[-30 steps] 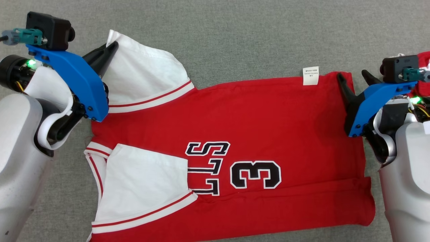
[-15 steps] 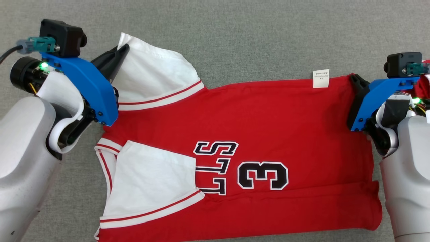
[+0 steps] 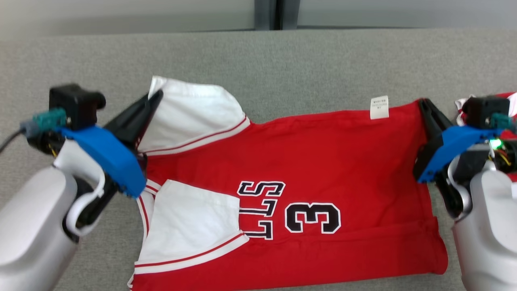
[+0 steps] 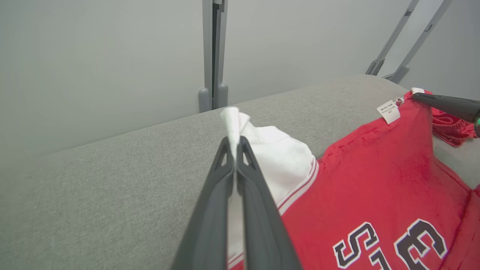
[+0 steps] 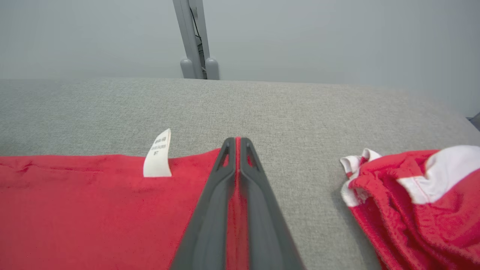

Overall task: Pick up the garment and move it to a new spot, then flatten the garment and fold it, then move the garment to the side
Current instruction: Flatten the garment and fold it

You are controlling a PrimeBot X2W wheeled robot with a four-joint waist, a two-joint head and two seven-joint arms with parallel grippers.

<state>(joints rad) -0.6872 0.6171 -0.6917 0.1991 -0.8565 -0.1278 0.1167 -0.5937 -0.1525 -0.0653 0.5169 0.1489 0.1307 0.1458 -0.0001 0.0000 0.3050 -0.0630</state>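
Garment (image 3: 323, 161) lies spread across the grey surface (image 3: 282, 52), left gripper (image 3: 156, 96) pinching its white sleeve (image 3: 194, 109), right gripper (image 3: 423, 104) pinching its far red corner, open surface beyond toward the far edge.

garment (image 3: 331, 157) was cut off at the head view's bottom edge, lettering (image 3: 260, 189) partly hidden under a white sleeve (image 3: 190, 218), label (image 3: 379, 107) print was too small to read

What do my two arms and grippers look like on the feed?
Both match: pale grey forearms, blue wrist plates, each carrying a black camera block with a teal connector. The left gripper and right gripper have long, dark, tapering fingers. A green light glows at the right wrist.
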